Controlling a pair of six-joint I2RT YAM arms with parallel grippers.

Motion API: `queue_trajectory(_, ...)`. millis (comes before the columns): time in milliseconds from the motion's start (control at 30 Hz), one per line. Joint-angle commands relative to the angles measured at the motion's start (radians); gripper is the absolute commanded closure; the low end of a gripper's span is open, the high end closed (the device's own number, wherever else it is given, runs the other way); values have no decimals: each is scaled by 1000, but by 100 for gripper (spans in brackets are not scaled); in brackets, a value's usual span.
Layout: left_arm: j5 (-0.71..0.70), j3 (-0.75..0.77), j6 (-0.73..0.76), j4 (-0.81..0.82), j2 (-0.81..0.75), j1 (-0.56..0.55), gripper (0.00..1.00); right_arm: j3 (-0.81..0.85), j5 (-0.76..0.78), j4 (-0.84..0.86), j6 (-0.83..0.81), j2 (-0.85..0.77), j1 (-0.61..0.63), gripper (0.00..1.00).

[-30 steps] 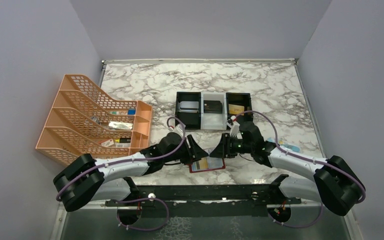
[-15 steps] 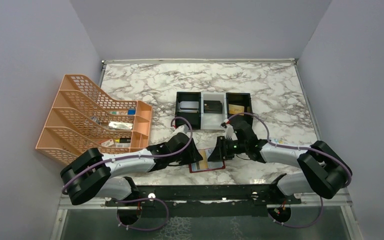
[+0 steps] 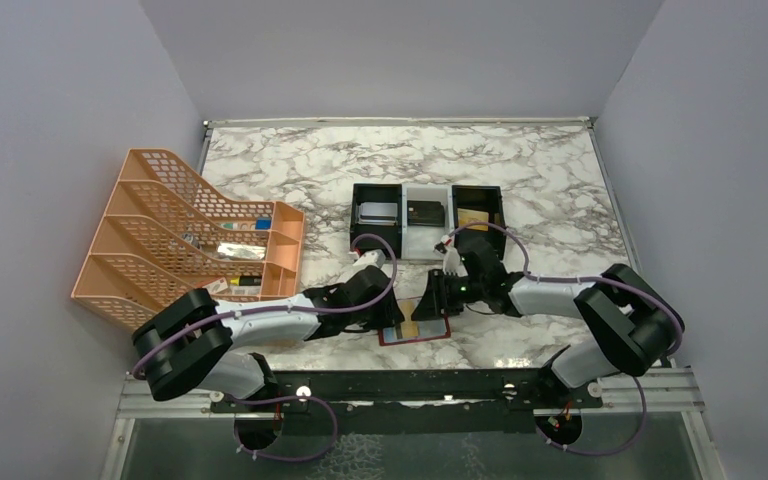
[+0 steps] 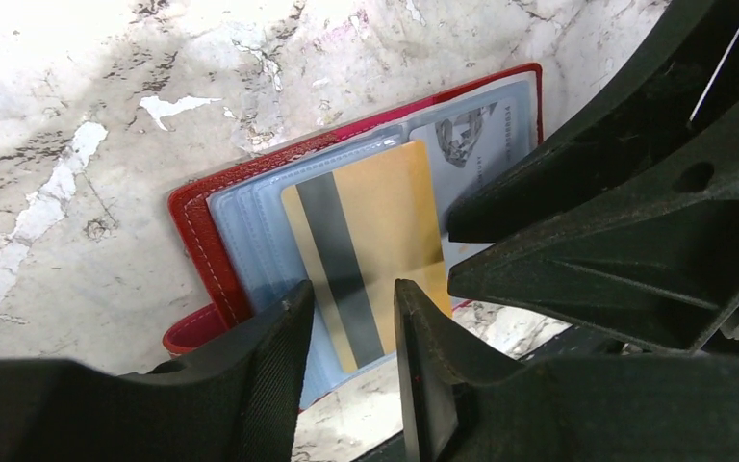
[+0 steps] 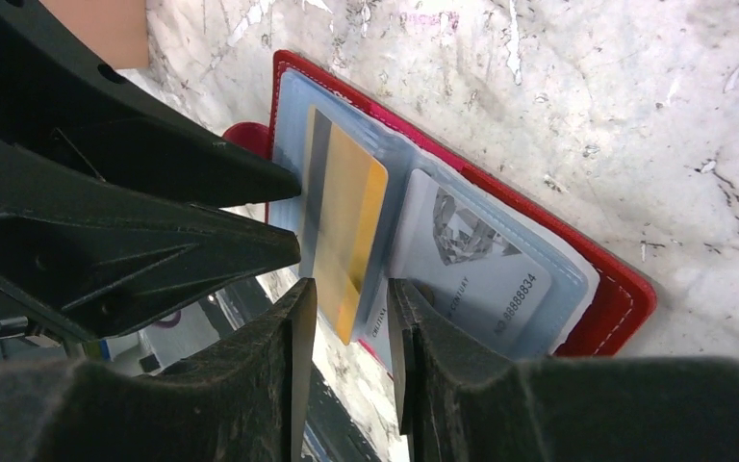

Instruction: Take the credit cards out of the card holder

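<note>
- the card holder (image 4: 197,226) lies open and flat on the table (image 4: 106,115), at the near edge between the two arms.
- a gold card (image 4: 366,231) sits skewed across the pale blue sleeves of one panel. a silvery-white card (image 5: 476,265) is tucked in the pocket of the other panel.
- the step in hand looks like freeing the gold card.
- the left claw (image 4: 351,289) has its jaws apart with the card's end showing in the gap. it is clamped on nothing that i can see.
- the right claw (image 5: 349,284) is likewise apart, its tips down at the card's other long side near the fold. i cannot tell whether it presses on the holder.
- to do it well, one claw should pin the holder near the fold so it cannot drag or flip shut.
- the other claw should then nip the card's free end across its thin faces and draw it out low along its long axis.
- the card is thin and slick, so a grab from straight above would likely skate off. tipping an edge up first would help.
- the three-compartment tray (image 3: 426,250) stands farther back and holds one item in each compartment. these look like a pale card (image 3: 376,212), a black card (image 3: 425,212) and a tan card (image 3: 473,218).
- the orange rack (image 3: 160,190) at the left holds small items too small to name.
</note>
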Motion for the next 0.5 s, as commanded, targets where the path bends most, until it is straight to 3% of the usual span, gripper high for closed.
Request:
queue_trajectory(0, -51, 10, 47, -96, 30, -13, 62, 20, 14, 30, -5, 21, 5, 66)
queue_trajectory(233, -79, 4, 59, -133, 3, -16, 62, 4, 78, 17, 21, -3, 6, 67)
queue_trajectory(467, -55, 3, 72, -135, 6, -24, 62, -60, 98, 116, 119, -35, 10, 69)
